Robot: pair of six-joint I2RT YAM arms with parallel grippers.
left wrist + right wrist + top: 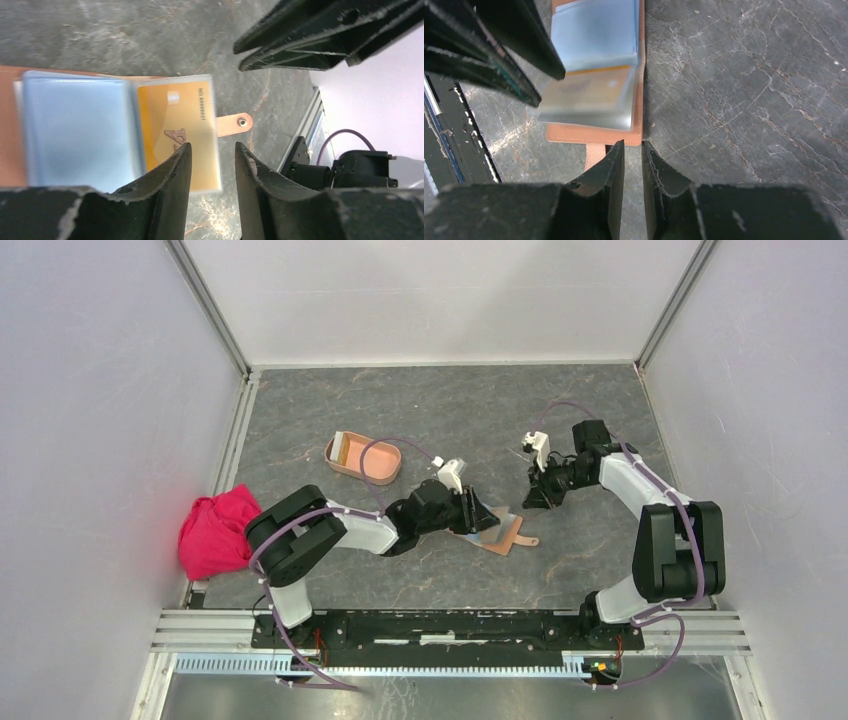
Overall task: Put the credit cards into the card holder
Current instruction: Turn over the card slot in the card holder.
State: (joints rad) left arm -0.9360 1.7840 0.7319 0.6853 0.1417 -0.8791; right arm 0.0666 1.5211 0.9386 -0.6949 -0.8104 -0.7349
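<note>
A brown leather wallet (508, 537) lies open on the table between both arms, its snap tab (235, 124) pointing to my right. Clear sleeves fan out of it: one shows an orange credit card (177, 130), another looks pale blue (75, 130). My left gripper (212, 147) hovers open over the orange card's edge, with nothing between its fingers. My right gripper (633, 145) stands at the wallet's edge (594, 134), its jaws a narrow gap apart and empty. The salmon-pink card holder (363, 458) sits at the back left, something orange in its left end.
A crumpled red cloth (215, 530) lies at the table's left edge. White walls and metal rails enclose the table on three sides. The two grippers are close together over the wallet, each one's fingers showing in the other's wrist view.
</note>
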